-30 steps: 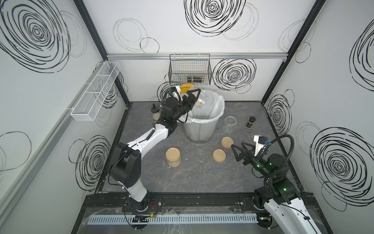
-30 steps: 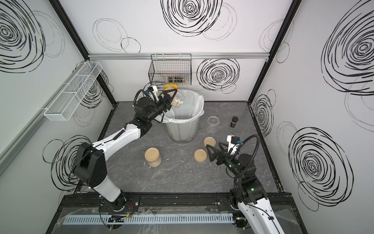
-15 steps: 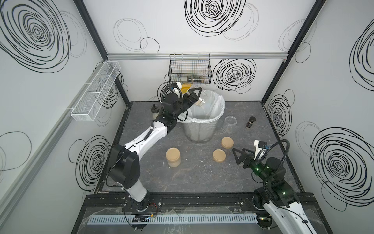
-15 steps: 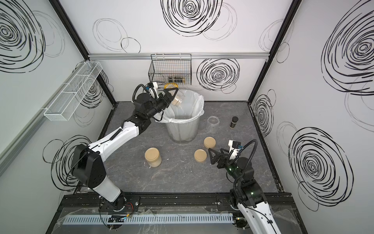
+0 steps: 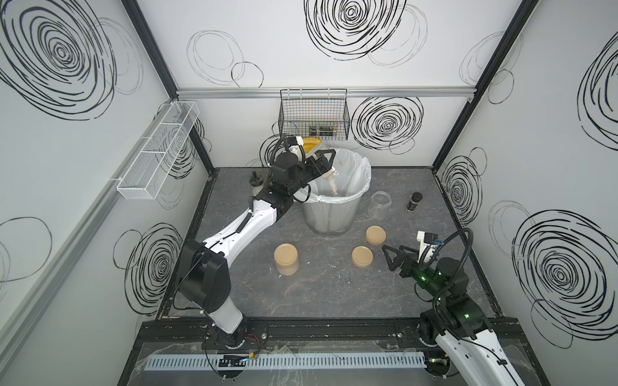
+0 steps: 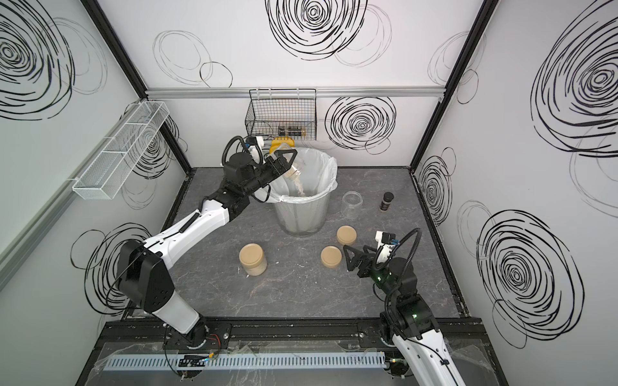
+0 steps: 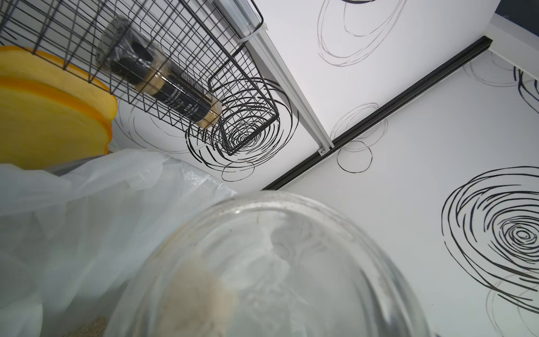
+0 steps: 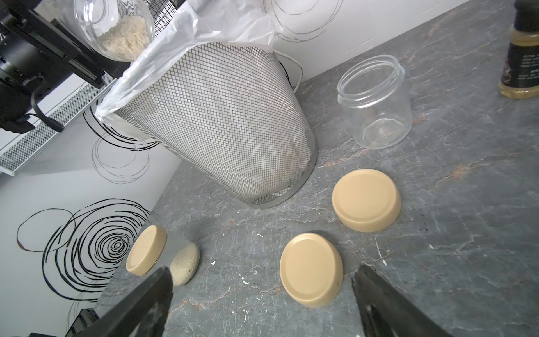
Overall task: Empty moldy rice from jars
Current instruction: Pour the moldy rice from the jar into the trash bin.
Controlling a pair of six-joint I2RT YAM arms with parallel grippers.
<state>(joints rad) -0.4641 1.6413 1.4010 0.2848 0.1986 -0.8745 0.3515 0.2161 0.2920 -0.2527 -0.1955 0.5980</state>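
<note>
As rice (image 5: 333, 187) pours, three jars (image 5: 380, 204) (image 5: 329, 172) (image 5: 288, 269), three lids (image 5: 376, 235) (image 5: 362, 256) (image 5: 285, 256)

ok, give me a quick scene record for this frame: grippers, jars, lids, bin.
left gripper: shut on tilted jar over lined mesh bin, rice pouring in
right gripper: fingers open, empty, above table near loose lids
empty jar: upright, lidless, next to bin
lidded jar: upright, rice inside, untouched
loose lids: two, flat on table
spice shaker: upright, past empty jar
</note>
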